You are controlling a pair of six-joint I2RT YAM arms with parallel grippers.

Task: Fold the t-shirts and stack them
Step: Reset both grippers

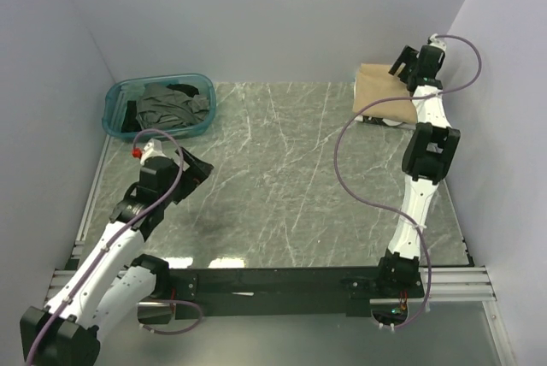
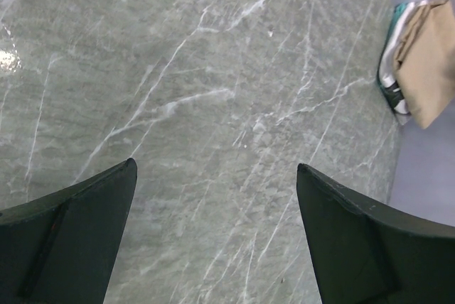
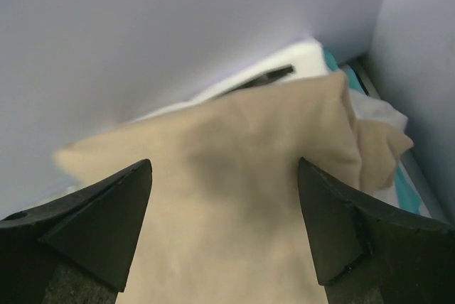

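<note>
A folded tan t-shirt [image 1: 382,92] lies on top of a stack at the table's back right corner, with a white shirt with black patches [image 1: 386,120] showing under its front edge. My right gripper [image 1: 403,65] is open just above the tan shirt [image 3: 234,197], its fingers spread over the cloth and empty. In the left wrist view the stack [image 2: 426,62] shows far off at the right edge. Dark grey and black shirts [image 1: 167,105] lie crumpled in the teal bin [image 1: 115,103]. My left gripper [image 1: 201,167] is open and empty above bare table [image 2: 213,105].
The teal plastic bin stands at the back left corner. Grey walls close the back, left and right sides. A black rail [image 1: 273,280] runs along the near edge between the arm bases. The right arm stretches along the right side of the table.
</note>
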